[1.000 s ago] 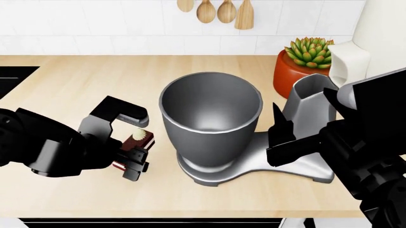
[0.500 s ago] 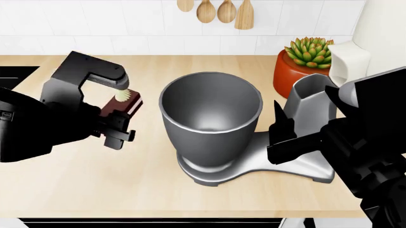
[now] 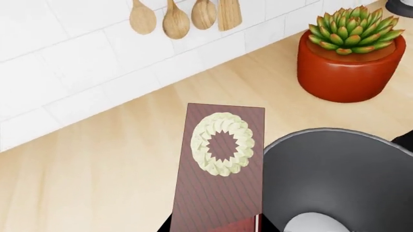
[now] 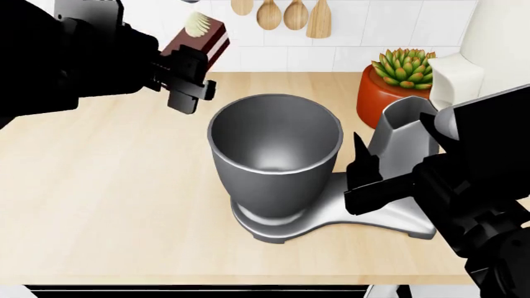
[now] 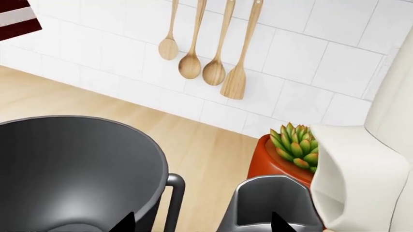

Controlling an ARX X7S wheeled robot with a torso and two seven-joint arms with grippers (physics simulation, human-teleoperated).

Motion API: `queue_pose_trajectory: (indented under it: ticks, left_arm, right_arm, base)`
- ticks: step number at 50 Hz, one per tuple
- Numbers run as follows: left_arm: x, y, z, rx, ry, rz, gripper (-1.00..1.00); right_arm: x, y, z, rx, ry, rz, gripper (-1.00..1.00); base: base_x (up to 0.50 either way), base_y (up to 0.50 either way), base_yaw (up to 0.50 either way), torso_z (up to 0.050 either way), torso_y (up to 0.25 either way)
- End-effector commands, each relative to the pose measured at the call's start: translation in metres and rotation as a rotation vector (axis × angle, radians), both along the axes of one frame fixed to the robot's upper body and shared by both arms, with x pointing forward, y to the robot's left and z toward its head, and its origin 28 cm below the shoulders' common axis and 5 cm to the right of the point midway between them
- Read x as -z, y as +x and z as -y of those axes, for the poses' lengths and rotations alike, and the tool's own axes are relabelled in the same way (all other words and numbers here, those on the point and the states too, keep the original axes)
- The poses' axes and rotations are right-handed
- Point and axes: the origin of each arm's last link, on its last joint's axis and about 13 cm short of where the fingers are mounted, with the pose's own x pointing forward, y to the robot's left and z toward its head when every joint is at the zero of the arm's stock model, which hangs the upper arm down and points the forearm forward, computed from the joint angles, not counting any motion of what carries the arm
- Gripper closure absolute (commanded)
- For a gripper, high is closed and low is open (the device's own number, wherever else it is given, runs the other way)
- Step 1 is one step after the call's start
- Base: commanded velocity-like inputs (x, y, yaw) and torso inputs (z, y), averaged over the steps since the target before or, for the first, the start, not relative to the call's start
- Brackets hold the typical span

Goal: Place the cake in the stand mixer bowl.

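Cake (image 4: 197, 36), dark red-brown with a cream dollop on top, sits clamped in the left gripper (image 4: 186, 62), raised above the wooden counter (image 4: 108, 186) just left of the stand mixer bowl (image 4: 275, 155) and beyond its rim. The bowl stands upright on its silver base (image 4: 373, 217), with the cake outside it. Wooden spoons (image 4: 282, 13) hang on the tiled wall behind. Farther right, the right gripper (image 4: 364, 180) hangs near the base, its dark fingertips spread apart and holding nothing, and a succulent pot (image 4: 381, 93) stands behind.
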Motion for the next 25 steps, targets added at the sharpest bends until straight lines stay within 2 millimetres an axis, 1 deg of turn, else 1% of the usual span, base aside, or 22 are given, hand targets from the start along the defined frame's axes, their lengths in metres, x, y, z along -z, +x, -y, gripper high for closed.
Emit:
queue_pose_trajectory:
  ticks: [1,4,8,12,16,21,25]
  left_arm:
    - [-0.017,0.028,0.042,0.091,0.039,0.012,1.00]
    - [-0.012,0.038,0.052,0.123,0.055,-0.010,1.00]
    - [-0.008,0.046,0.059,0.142,0.056,-0.027,1.00]
    - [0.001,0.054,0.065,0.156,0.079,-0.064,1.00]
    - [0.006,0.056,0.070,0.188,0.084,-0.090,1.00]
    - [0.014,0.053,0.075,0.257,0.115,-0.122,1.00]
    - [0.017,0.053,0.077,0.266,0.125,-0.135,1.00]
  right_arm:
    - [0.001,0.000,-0.002,-0.005,-0.005,-0.003,-1.00]
    - [0.002,0.001,-0.002,-0.006,-0.004,-0.005,-1.00]
    - [0.001,0.002,-0.002,-0.009,-0.005,-0.008,-1.00]
    - [0.002,0.002,-0.001,-0.010,-0.002,-0.007,-1.00]
    - [0.002,0.002,-0.001,-0.009,0.003,-0.007,-1.00]
    - [0.002,0.002,0.000,-0.007,0.004,-0.006,-1.00]
    - [0.002,0.002,0.000,-0.010,0.005,-0.006,-1.00]
  base:
    - [0.00,0.00,0.00,0.000,0.000]
    - [0.00,0.00,0.00,0.000,0.000]
    - [0.00,0.00,0.00,0.000,0.003]
    - [0.00,0.00,0.00,0.000,0.000]
    - [0.00,0.00,0.00,0.000,0.000]
    - [0.00,0.00,0.00,0.000,0.002]
    - [0.00,0.00,0.00,0.000,0.000]
